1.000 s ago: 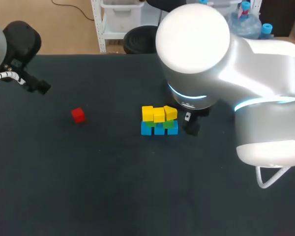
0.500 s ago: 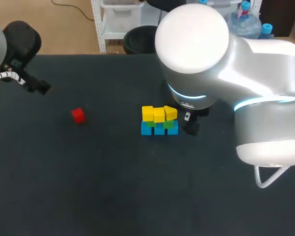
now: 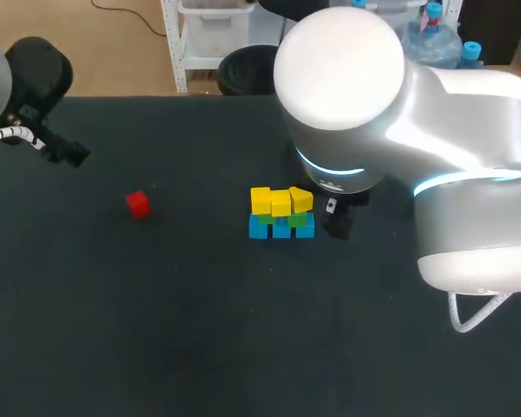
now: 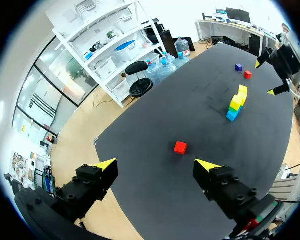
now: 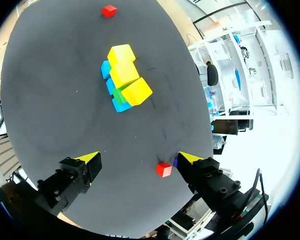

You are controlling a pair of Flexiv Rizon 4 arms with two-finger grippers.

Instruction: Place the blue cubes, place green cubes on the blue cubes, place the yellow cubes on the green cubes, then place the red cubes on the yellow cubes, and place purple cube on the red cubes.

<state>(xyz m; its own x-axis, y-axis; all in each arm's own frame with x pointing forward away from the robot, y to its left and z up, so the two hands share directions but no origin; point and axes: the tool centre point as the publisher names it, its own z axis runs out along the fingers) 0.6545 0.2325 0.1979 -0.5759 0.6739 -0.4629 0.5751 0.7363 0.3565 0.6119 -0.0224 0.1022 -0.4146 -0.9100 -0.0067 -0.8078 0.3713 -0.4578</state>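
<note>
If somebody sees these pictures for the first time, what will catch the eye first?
First comes the bright stack of cubes in the middle of the dark table, with blue at the bottom, green in the middle and yellow on top. Next is the large white right arm, which rises just beside the stack. A lone red cube lies apart on the table's left side.

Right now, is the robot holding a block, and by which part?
Nothing is held: the left gripper and the right gripper are both open and empty.
</note>
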